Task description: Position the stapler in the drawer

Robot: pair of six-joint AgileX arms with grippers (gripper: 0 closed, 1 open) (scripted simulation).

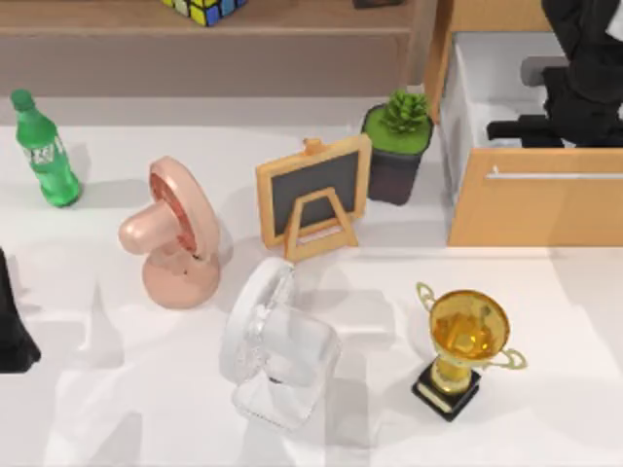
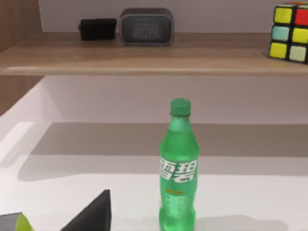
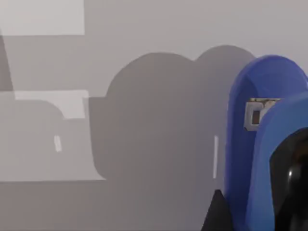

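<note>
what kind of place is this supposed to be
Likely a rendered tabletop test scene, not a real room: a white table strewn with unrelated props such as a gold trophy and green soda bottle, beside a wooden shelf.

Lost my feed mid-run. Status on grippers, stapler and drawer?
Right gripper inside the open drawer, shut on blue stapler. Left arm parked at table's left edge. Potted plant beside drawer, not blocking.

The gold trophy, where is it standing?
The gold trophy stands on the table's right half in the top view, in front of the drawer, right of the white fan.
</note>
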